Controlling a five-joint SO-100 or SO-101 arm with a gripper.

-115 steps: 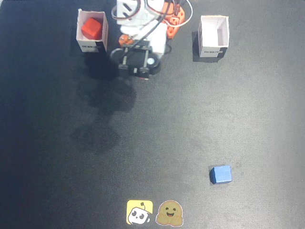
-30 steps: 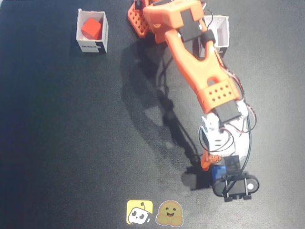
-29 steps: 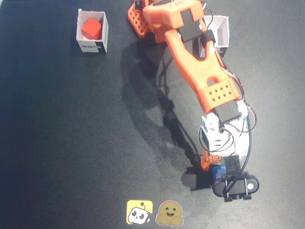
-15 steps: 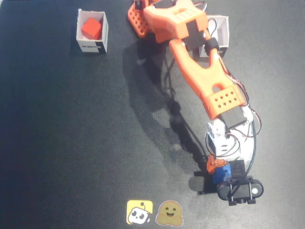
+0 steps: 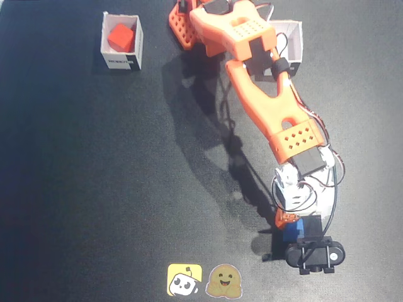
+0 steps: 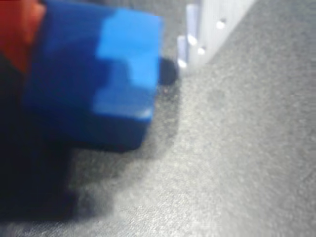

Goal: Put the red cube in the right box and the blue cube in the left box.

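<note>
The blue cube rests on the black mat at the lower right of the fixed view, partly covered by the gripper head. My gripper is down around it. In the wrist view the blue cube fills the left side and lies against the orange finger. The white finger stands a small gap off its right face, so the gripper is open. The red cube lies inside the white box at the top left. The other white box at the top right is partly hidden by the arm.
The orange arm stretches from its base at the top centre down to the lower right. Two stickers, one yellow and one brown, lie at the mat's bottom edge, left of the gripper.
The arm went from folded at its base to stretched out over the blue cube. Over the last second the gripper head shifted slightly down and right, settling around the cube.
</note>
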